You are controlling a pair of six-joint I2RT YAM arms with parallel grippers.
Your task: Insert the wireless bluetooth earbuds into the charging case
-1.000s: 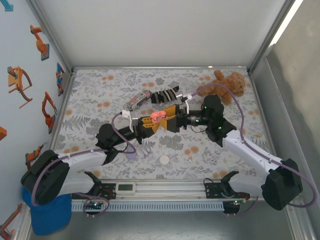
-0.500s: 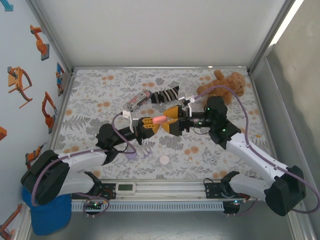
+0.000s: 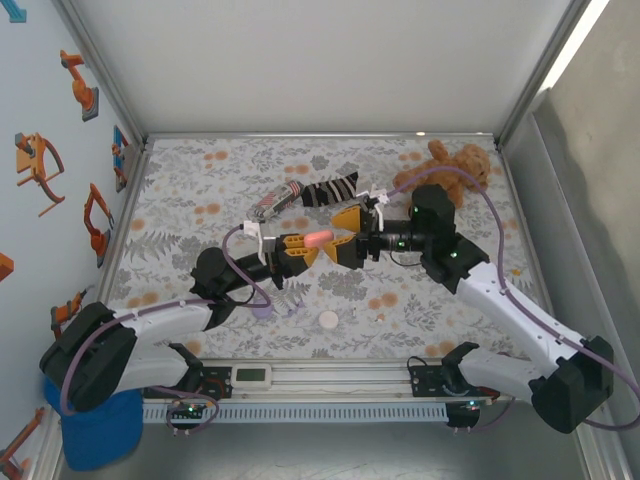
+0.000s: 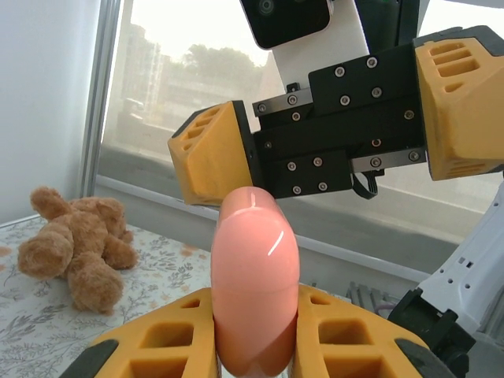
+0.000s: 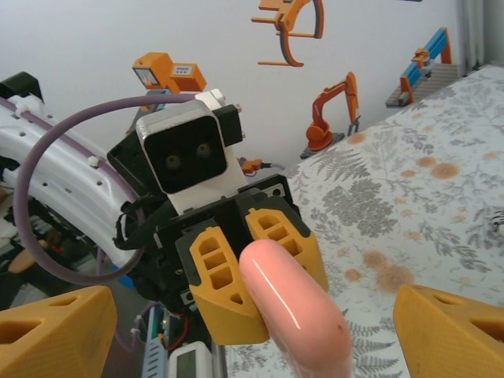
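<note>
Top external view had my left gripper closed snugly on the pink charging case, held up above the floral mat near the middle of the table. The case stood up between my two yellow fingers, its rounded end towards my right gripper. That one faced it with jaws spread wide, one on each side of the case's tip, gripping nothing. A small pale purple piece lay beside my left forearm, too small to identify, and a white round case lay near it.
</note>
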